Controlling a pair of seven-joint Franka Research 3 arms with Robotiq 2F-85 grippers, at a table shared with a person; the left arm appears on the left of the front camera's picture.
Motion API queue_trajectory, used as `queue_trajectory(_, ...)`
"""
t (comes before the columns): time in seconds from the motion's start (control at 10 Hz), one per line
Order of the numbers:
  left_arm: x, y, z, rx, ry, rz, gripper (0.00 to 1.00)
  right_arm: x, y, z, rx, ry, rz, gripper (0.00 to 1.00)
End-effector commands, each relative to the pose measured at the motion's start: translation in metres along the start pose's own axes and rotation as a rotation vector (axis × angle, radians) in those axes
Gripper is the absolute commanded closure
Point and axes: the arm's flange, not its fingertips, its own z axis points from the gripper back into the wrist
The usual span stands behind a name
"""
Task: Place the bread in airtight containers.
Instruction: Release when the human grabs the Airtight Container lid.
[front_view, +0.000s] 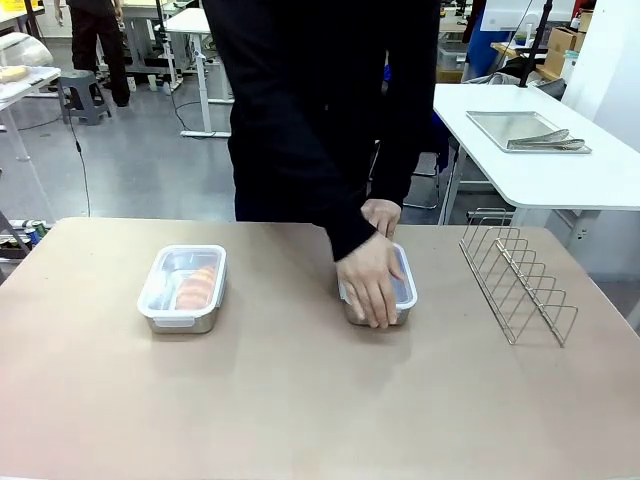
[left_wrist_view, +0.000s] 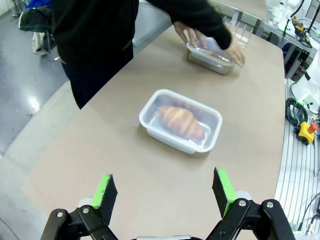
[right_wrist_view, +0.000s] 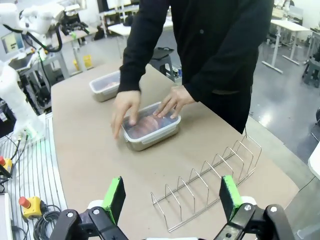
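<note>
1. The left tool (left_wrist_view: 163, 200) hangs above the counter (left_wrist_view: 125, 165) with its fingers spread and nothing between them, held back from the work, probably so the person has room.
2. The right tool (right_wrist_view: 172, 200) is likewise spread and empty, above the wire rack (right_wrist_view: 210, 187).
3. Nearest the left tool, one airtight container (left_wrist_view: 181, 120) sits lidded with a croissant (left_wrist_view: 181, 121) inside; that half looks finished.
4. Farther off, the second container (front_view: 402, 296) holds the other croissant (right_wrist_view: 145, 125).
5. The person's hands (right_wrist_view: 125, 111) press flat on its clear lid, apparently to snap it shut.
</note>
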Motion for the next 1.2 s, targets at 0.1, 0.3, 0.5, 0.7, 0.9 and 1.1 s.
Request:
queue_trajectory(0.1, 0.0007, -0.0014, -0.0014, -0.003, -0.025, -0.021, 0.00, -0.0012, 0.0001, -0.0028, -0.004, -0.028, 0.018, 0.00)
queue_trajectory(0.3, 0.0007, -0.0014, -0.0014, -0.003, -0.025, -0.021, 0.00, -0.0012, 0.0001, -0.0028, -0.004, -0.028, 0.018, 0.00)
queue_trajectory(0.5, 0.0007, -0.0014, -0.0014, -0.003, -0.025, -0.021, 0.00, -0.0012, 0.0001, -0.0028, -0.004, -0.028, 0.018, 0.00)
queue_trajectory(0.7, 0.0007, -0.0014, -0.0014, -0.003, -0.025, -0.021, 0.00, -0.0012, 0.0001, -0.0028, -0.004, -0.028, 0.018, 0.00)
queue_trajectory(0.9, 0.0007, -0.0014, -0.0014, -0.003, -0.025, -0.021, 0.00, -0.0012, 0.0001, -0.0028, -0.004, -0.028, 0.018, 0.00)
queue_trajectory(1.1, 0.0007, -0.0014, -0.0014, -0.003, -0.025, -0.021, 0.00, -0.0012, 0.0001, -0.0028, -0.004, -0.028, 0.018, 0.00)
